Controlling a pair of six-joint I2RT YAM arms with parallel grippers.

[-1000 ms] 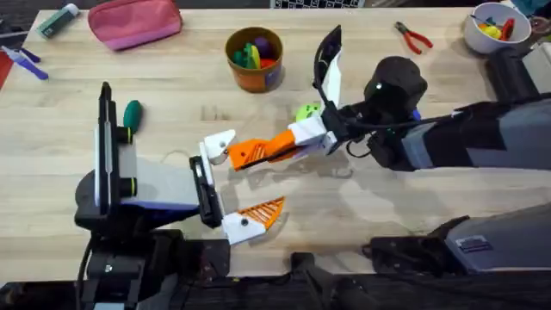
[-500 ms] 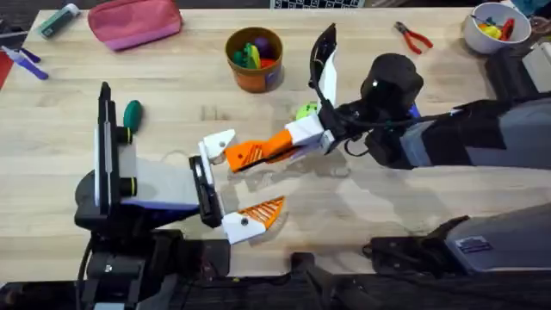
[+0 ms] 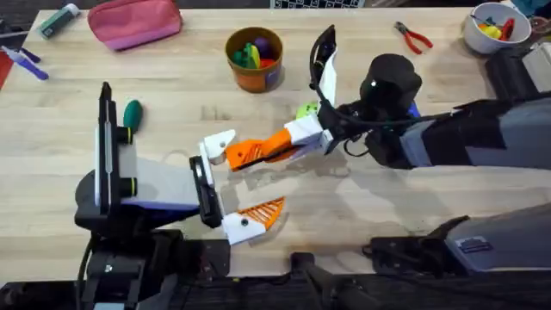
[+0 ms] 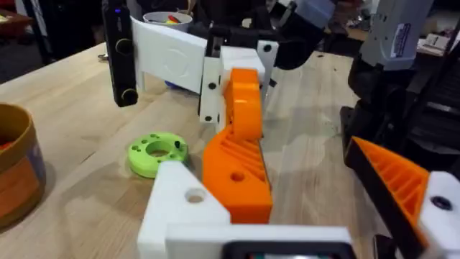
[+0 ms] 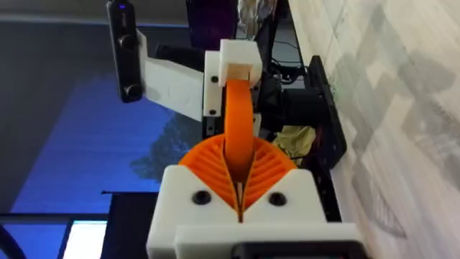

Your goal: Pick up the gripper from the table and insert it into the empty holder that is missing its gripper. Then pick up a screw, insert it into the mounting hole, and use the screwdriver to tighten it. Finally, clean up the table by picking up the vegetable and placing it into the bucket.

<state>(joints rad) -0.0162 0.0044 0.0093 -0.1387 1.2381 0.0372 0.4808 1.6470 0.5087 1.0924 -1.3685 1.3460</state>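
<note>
My right gripper (image 3: 293,142) is shut on the orange ribbed gripper (image 3: 254,153) and holds it low over the table (image 3: 172,86). The piece's far end lies against the left arm's empty white holder (image 3: 218,143). In the left wrist view the orange gripper (image 4: 237,162) sits beside that holder, whose mounting hole (image 4: 194,195) faces up. My left gripper (image 3: 231,185) stands open, and its other finger carries an orange pad (image 3: 263,211). The dark green vegetable (image 3: 132,113) lies at the left. At the back middle is the orange bucket (image 3: 255,58). The purple-handled screwdriver is at the back left edge, and the screws are hidden.
A bright green holed disc (image 3: 306,111) lies just behind the right gripper. A pink pouch (image 3: 135,21) is at the back left. Red-handled pliers (image 3: 415,37) and a white bowl (image 3: 475,34) are at the back right. The front middle of the table is bare.
The right arm has edged slightly to the left with the orange gripper, which stays against the left arm's empty holder. The left arm has not moved.
</note>
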